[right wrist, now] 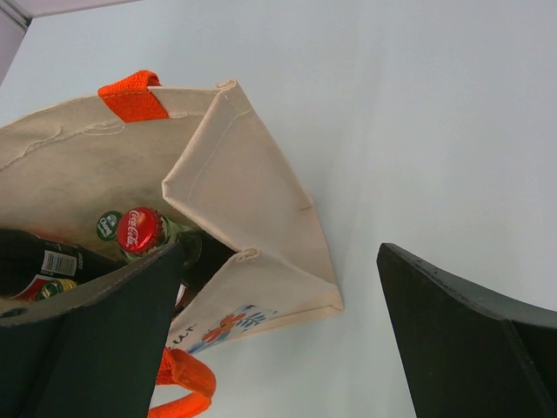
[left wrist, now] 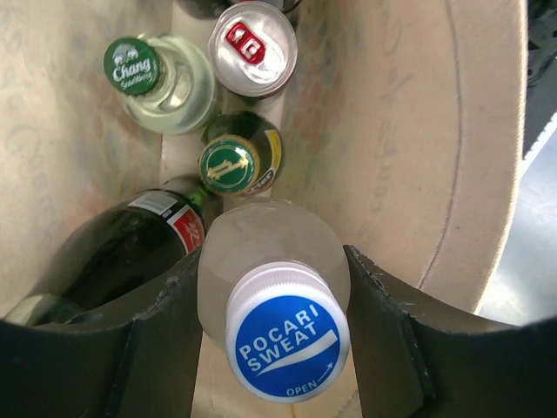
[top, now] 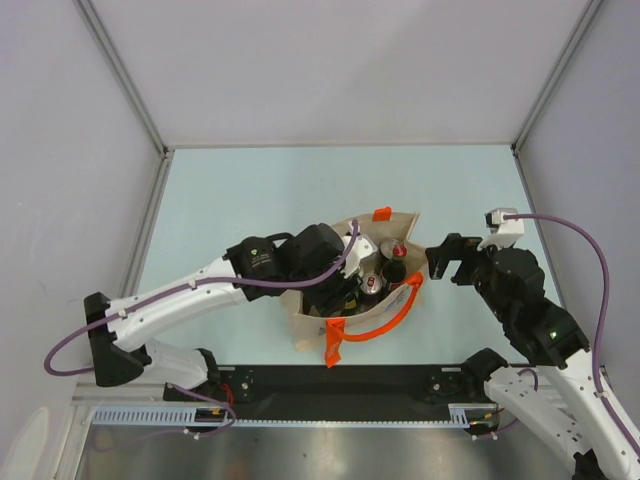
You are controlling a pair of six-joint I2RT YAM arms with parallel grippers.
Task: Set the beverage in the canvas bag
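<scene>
The canvas bag (top: 400, 219) stands open in the middle of the table, beige with orange handles (top: 385, 318). My left gripper (top: 340, 290) reaches down into it. In the left wrist view the gripper (left wrist: 271, 261) is shut on a clear Pocari Sweat bottle (left wrist: 287, 344) with a blue and white cap, held upright between the bag walls (left wrist: 392, 131). My right gripper (top: 445, 258) is open and empty beside the bag's right end. In the right wrist view the gripper (right wrist: 280, 261) hangs over the bag's corner (right wrist: 235, 157), whose blue and red print shows on the outside.
Inside the bag stand a Chang bottle (left wrist: 132, 65), a silver can (left wrist: 252, 48), a green-capped bottle (left wrist: 228, 165) and a dark bottle (left wrist: 130, 244). A red Coca-Cola cap (right wrist: 139, 229) shows in the right wrist view. Grey walls enclose the table.
</scene>
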